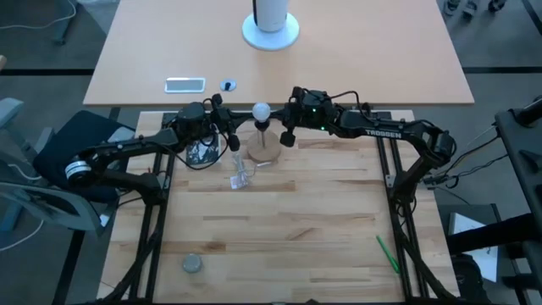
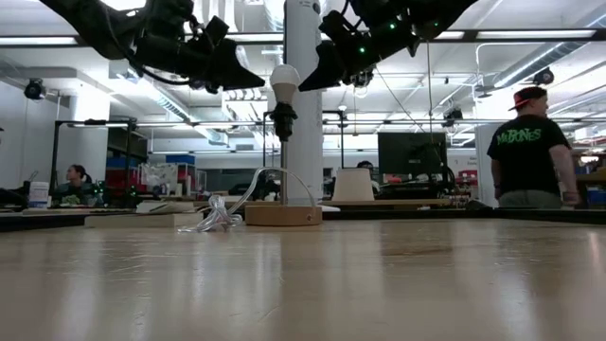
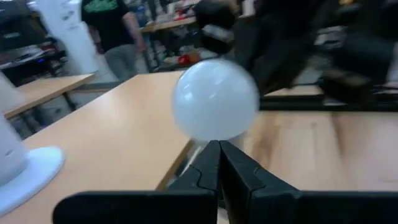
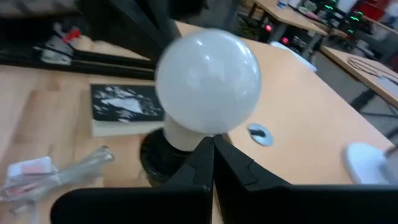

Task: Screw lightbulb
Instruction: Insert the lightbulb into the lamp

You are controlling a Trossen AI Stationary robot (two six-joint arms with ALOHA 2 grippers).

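While both arms crowd the far middle of my table, the risk is plain: either closed pincer could knock the lightbulb (image 1: 262,110) sideways and tip its wooden lamp base (image 1: 263,151), since neither has a hold on anything and both hang very close to the globe. A nudge might also cross the thread, if the bulb is not fully seated; I cannot tell from here how deep it sits.

From left to right: my left gripper (image 1: 235,142) hovers just beside the bulb, fingers (image 3: 205,174) pressed together and empty, the globe directly ahead of their tips. The lightbulb stands upright in a black socket (image 2: 282,121) on a stem above the round base, with a clear cord (image 2: 220,216) trailing off on the tabletop. My right gripper (image 1: 287,136) hangs just on the bulb's other side, likewise shut on nothing, its tips pointing at the neck where the bulb meets the socket.
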